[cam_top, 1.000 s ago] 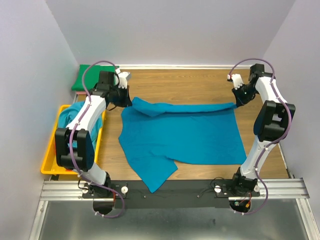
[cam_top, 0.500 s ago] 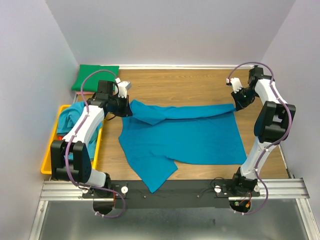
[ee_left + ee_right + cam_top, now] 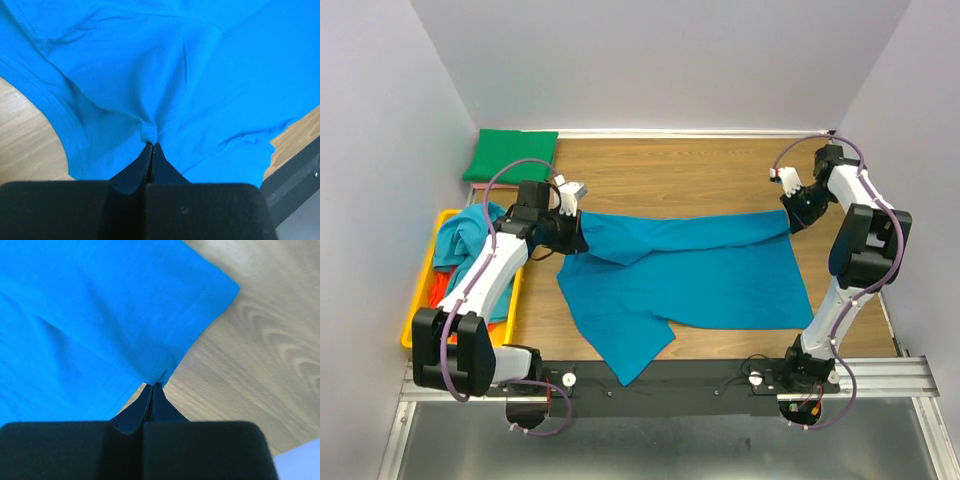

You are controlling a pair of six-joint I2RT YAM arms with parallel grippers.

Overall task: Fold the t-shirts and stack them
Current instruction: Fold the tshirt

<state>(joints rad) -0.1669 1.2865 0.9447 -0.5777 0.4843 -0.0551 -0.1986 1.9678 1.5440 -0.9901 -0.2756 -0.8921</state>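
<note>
Top external: teal t-shirt lies partly folded.

The left arm hides part of the yellow tray; the orange-red shirt inside shows only a strip. Both wrist views cut off the teal shirt.

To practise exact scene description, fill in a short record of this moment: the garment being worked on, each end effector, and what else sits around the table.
Garment in work: teal t-shirt, spread on the wooden table, its far edge gathered into a fold
Left end effector: shut, pinching the shirt's far-left edge
Right end effector: shut, pinching the hem at the far-right corner
Already folded: green shirt, far-left corner of the table
Waiting: yellow tray at the left, holding teal and orange-red cloth
</note>
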